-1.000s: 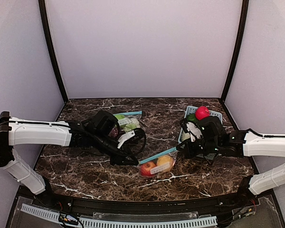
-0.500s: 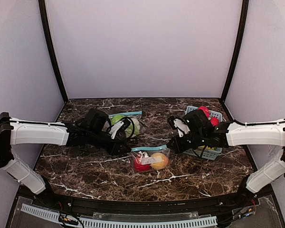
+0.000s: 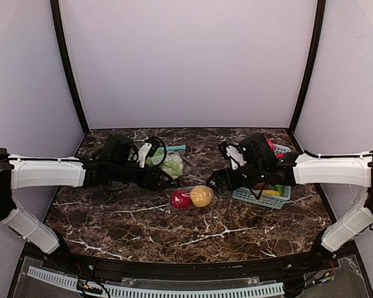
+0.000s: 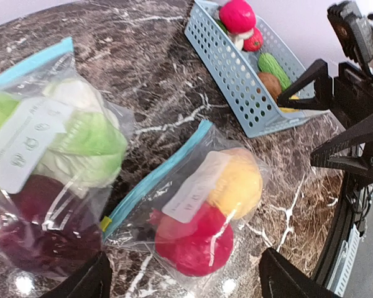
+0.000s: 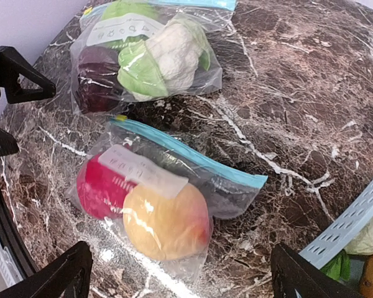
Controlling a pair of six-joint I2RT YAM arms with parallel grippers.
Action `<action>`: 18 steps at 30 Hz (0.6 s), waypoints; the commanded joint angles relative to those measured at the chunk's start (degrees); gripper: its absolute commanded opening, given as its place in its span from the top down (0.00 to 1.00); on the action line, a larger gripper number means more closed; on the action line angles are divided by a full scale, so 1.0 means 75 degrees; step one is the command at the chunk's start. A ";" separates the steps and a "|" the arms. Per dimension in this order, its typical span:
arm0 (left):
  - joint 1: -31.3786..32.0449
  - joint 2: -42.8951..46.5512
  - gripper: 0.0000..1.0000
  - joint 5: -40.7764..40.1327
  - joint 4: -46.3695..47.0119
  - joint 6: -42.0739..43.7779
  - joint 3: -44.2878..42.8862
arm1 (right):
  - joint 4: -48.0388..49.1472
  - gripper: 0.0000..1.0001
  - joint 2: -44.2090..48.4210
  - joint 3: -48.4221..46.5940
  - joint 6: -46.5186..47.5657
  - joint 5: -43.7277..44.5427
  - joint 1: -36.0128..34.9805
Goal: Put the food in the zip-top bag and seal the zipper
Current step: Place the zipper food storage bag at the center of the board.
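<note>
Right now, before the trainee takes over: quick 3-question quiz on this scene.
1. True or false: the left hand and the right hand are both open, holding nothing.
2. The bag with the cauliflower also holds: A) a dark purple piece; B) a banana; C) a spoon.
3. Fill in: the blue basket lies on the ___ arm's side of the table.
Key: 1 true; 2 A; 3 right.
</note>
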State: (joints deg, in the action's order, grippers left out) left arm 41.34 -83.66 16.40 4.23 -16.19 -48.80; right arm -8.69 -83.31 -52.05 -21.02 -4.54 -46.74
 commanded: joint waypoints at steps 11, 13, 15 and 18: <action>-0.2227 0.1846 0.11 -0.0872 -0.0492 -0.0211 0.0701 | -0.0278 0.02 0.0778 0.0289 0.0003 -0.0512 0.2058; -0.2736 0.2057 0.10 -0.1047 -0.0682 -0.0363 0.0857 | -0.0363 0.01 0.0901 0.0447 -0.0094 -0.0507 0.2546; -0.3315 0.2295 0.10 -0.1095 -0.0782 -0.0558 0.1077 | -0.0425 0.01 0.1127 0.0689 -0.0200 -0.0485 0.3154; -0.4086 0.2843 0.08 -0.1136 -0.0730 -0.0765 0.1557 | -0.0504 0.01 0.1553 0.1015 -0.0224 -0.0349 0.3837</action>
State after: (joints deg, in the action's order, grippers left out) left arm 16.60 -67.22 9.58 1.50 -18.98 -41.36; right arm -10.79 -75.85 -47.62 -21.74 -7.68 -23.44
